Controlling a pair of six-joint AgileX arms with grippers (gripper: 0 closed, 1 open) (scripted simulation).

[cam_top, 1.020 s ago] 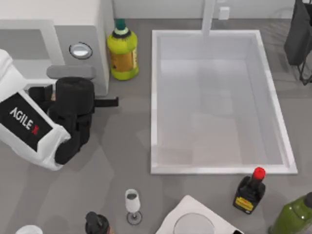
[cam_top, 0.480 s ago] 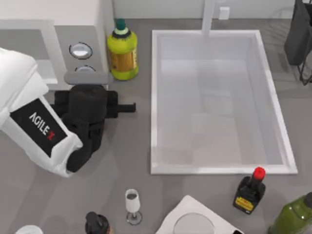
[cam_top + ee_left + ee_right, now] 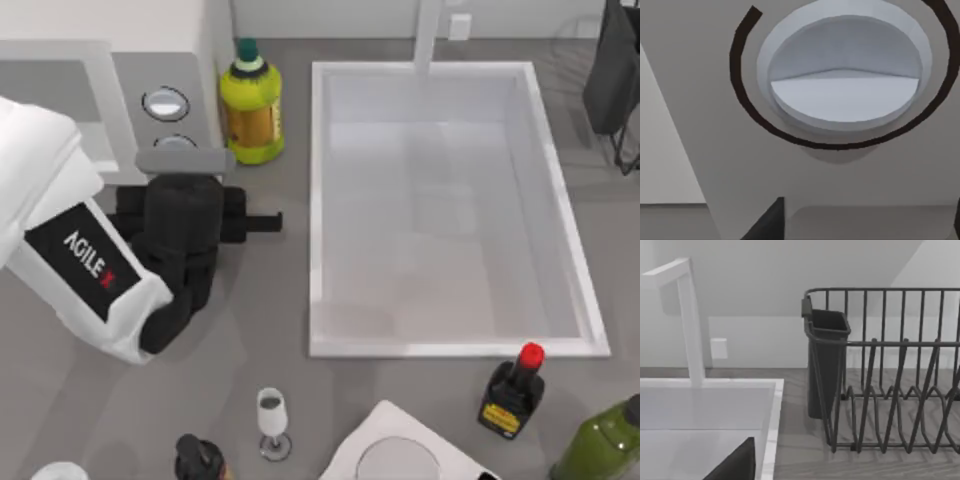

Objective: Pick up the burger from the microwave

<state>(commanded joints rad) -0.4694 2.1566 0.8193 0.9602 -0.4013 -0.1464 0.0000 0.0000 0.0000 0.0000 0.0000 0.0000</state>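
While the left gripper (image 3: 268, 222) sits by the microwave (image 3: 150, 90) at the table's far left corner, right at its knob panel (image 3: 845, 85), no burger is visible anywhere, so I can't say where it is, and the pickup looks barely started. Can't tell if the jaws are apart or together. Since a second ago the arm has shifted toward the sink (image 3: 450, 345); the right arm looks parked near the dish rack (image 3: 890, 370)

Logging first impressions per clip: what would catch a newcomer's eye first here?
The left arm, white with a black wrist, reaches across the top view's left toward the microwave, its knob looming close in the left wrist view. Next comes the large white sink at centre, with a yellow-green bottle standing between the two.
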